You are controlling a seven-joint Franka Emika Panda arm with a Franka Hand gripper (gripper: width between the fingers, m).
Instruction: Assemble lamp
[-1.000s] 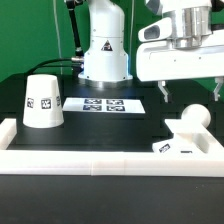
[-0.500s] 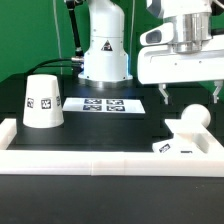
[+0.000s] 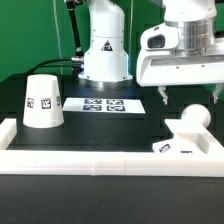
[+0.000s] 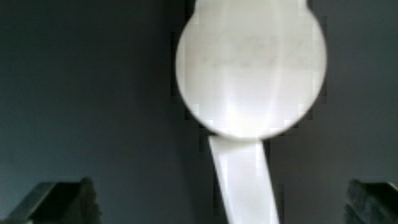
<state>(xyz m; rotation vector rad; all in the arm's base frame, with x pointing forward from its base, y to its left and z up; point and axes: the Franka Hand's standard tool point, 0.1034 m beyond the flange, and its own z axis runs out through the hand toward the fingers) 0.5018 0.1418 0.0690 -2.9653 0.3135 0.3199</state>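
The white cone shade [image 3: 42, 100] stands on the black table at the exterior view's left, tag facing front. The round-headed bulb post [image 3: 191, 119] is at the exterior view's right, beside the flat base [image 3: 168, 148], which lies against the front rail. My gripper [image 3: 189, 92] hangs open and empty just above the bulb post, one finger on each side of it. In the wrist view the bulb's round head [image 4: 249, 70] fills the middle, and a narrow white part runs from it between my dark fingertips [image 4: 63, 200]. My gripper [image 4: 217, 205] touches nothing.
The marker board [image 3: 103, 103] lies flat mid-table behind the parts. The white rail border [image 3: 100, 165] runs along the front and up the left side. The arm's white pedestal [image 3: 105, 50] stands at the back centre.
My gripper has turned above the bulb post, still open. The shade, base and bulb post have not moved.
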